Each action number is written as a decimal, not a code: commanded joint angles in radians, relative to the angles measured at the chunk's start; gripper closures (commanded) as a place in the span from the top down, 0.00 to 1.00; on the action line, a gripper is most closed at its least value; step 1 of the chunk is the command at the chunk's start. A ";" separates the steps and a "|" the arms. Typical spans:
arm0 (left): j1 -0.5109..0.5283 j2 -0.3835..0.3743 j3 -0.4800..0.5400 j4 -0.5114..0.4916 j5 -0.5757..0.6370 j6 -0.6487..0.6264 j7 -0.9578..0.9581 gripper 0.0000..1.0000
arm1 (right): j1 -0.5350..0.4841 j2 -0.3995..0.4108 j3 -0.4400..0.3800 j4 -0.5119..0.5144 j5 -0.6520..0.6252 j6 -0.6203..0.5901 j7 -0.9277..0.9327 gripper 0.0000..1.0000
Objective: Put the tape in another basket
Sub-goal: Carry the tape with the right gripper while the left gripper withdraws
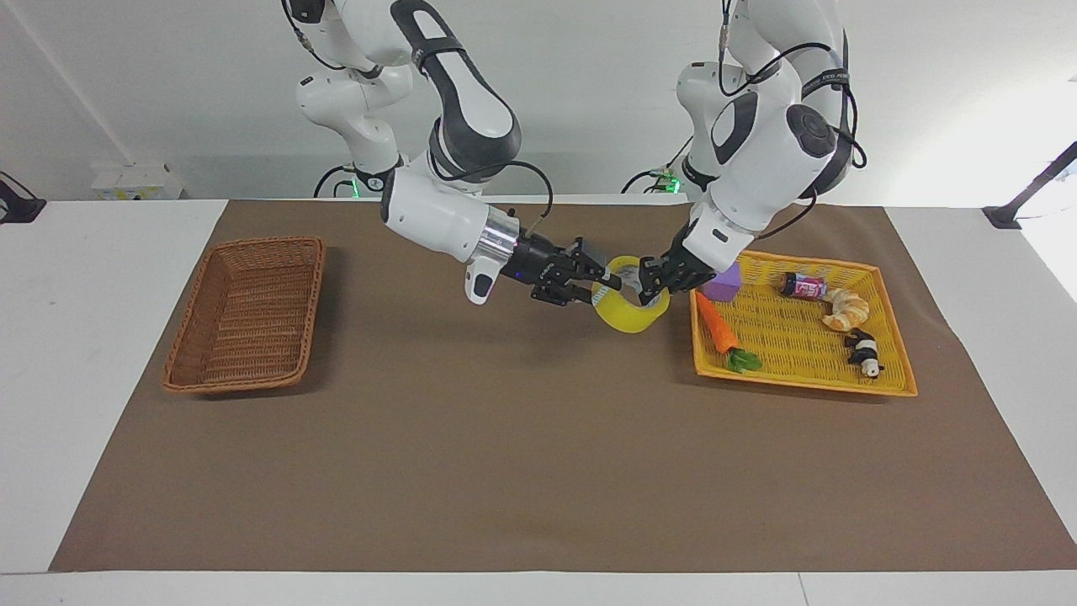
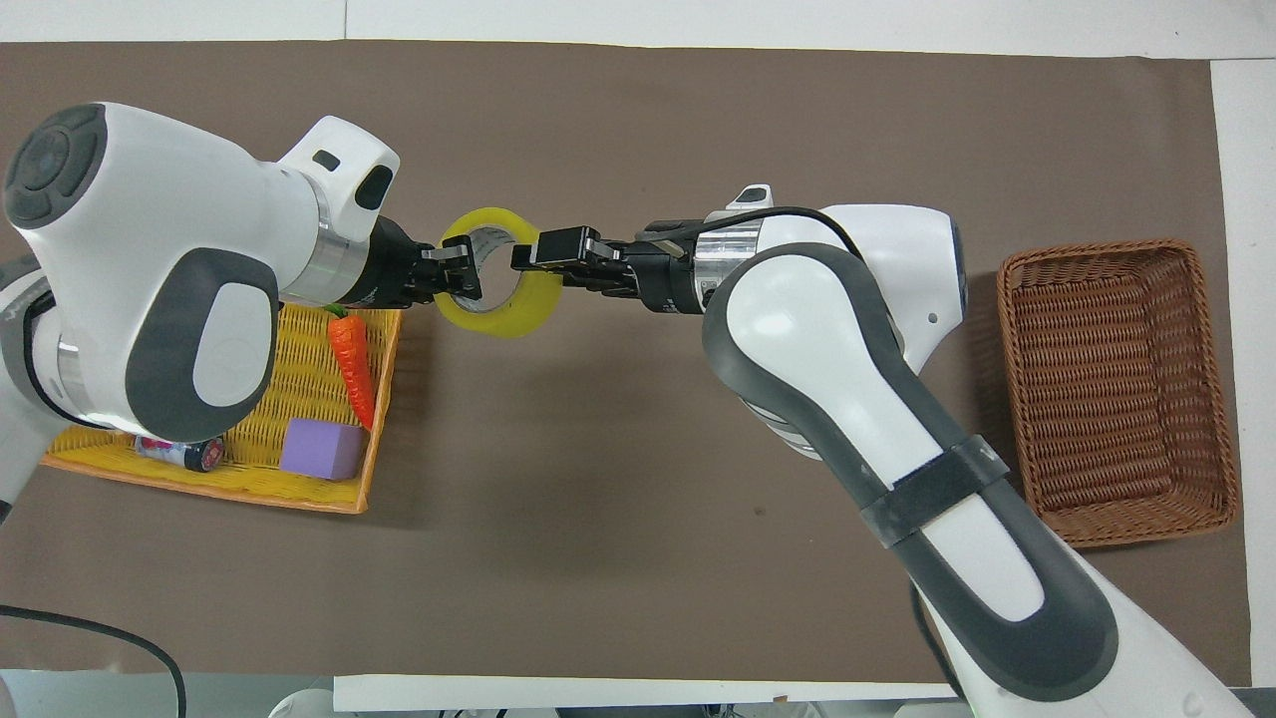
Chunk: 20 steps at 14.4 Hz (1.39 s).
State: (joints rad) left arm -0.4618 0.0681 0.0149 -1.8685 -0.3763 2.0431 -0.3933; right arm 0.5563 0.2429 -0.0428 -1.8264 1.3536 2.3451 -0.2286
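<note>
The tape (image 1: 629,316), a yellow roll with a whitish core, hangs tilted in the air over the brown mat, beside the yellow tray; it also shows in the overhead view (image 2: 510,315). My left gripper (image 1: 650,286) is shut on the tape's rim at the tray side (image 2: 461,279). My right gripper (image 1: 599,279) is at the tape's other rim with its fingers apart, one above and one below the rim (image 2: 530,254). The brown wicker basket (image 1: 189,324) stands empty at the right arm's end of the table (image 2: 1097,249).
The yellow tray (image 1: 799,384) at the left arm's end holds a carrot (image 1: 717,324), a purple block (image 1: 724,282), a small can (image 1: 803,286), a croissant (image 1: 846,309) and a panda toy (image 1: 865,352). A brown mat covers the table.
</note>
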 commanded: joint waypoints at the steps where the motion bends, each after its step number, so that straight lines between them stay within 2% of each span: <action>1: -0.006 0.010 -0.001 0.034 0.005 0.008 -0.010 0.99 | 0.002 0.006 -0.002 0.006 0.012 0.002 -0.009 0.00; 4: 0.012 -0.002 0.008 0.127 0.013 -0.047 -0.013 1.00 | 0.001 0.003 -0.003 0.001 0.010 -0.001 -0.012 0.00; 7: 0.095 -0.013 0.013 0.250 0.022 -0.255 -0.012 1.00 | -0.007 0.000 -0.003 -0.004 0.007 -0.006 -0.018 0.00; 9: 0.155 -0.021 0.023 0.261 0.165 -0.276 0.005 1.00 | -0.038 -0.008 -0.006 -0.004 -0.033 -0.039 -0.017 0.00; 11: 0.242 -0.024 0.025 0.256 0.273 -0.297 0.101 1.00 | -0.117 -0.014 -0.006 -0.004 -0.111 -0.133 -0.018 0.00; 13: 0.313 -0.025 0.040 0.269 0.287 -0.337 0.158 1.00 | -0.211 -0.019 -0.006 -0.004 -0.178 -0.240 -0.031 0.00; 18: 0.432 -0.062 0.048 0.255 0.402 -0.368 0.427 1.00 | -0.555 -0.036 -0.008 -0.004 -0.347 -0.593 -0.170 0.00; 20: 0.466 -0.073 0.048 0.235 0.402 -0.366 0.432 1.00 | -0.703 -0.037 -0.008 -0.002 -0.421 -0.691 -0.228 0.00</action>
State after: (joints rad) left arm -0.0230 0.0190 0.0708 -1.6098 0.0015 1.6921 0.0095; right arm -0.0261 0.2281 -0.0672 -1.8234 0.9863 1.7378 -0.4088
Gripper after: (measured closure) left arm 0.000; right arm 0.463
